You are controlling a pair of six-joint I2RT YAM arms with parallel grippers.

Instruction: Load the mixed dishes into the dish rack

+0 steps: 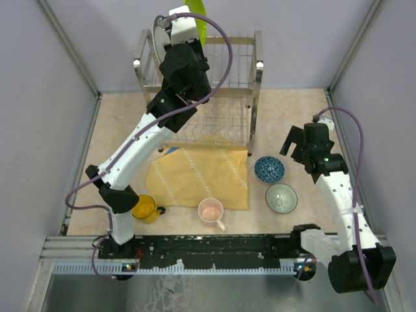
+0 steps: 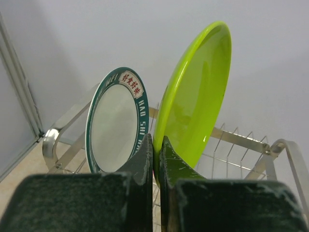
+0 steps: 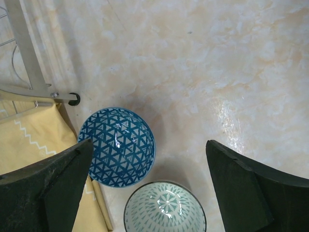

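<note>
My left gripper [image 2: 156,140] is shut on the rim of the lime-green plate [image 2: 193,101] and holds it upright over the dish rack's [image 1: 250,65] upper tier. The plate also shows in the top view [image 1: 198,19]. The white plate with a dark rim [image 2: 113,128] stands upright in the rack just left of it. My right gripper [image 3: 148,145] is open and empty above the blue patterned bowl [image 3: 117,147] and the grey-green bowl [image 3: 164,208], which sit on the table right of the rack. The yellow mug [image 1: 144,208] and the pale pink mug [image 1: 210,210] stand near the front.
A yellow patterned cloth [image 1: 201,175] lies in front of the rack, its right edge beside the blue bowl. A rack foot [image 3: 73,99] stands just behind that bowl. Grey walls close in the table on three sides.
</note>
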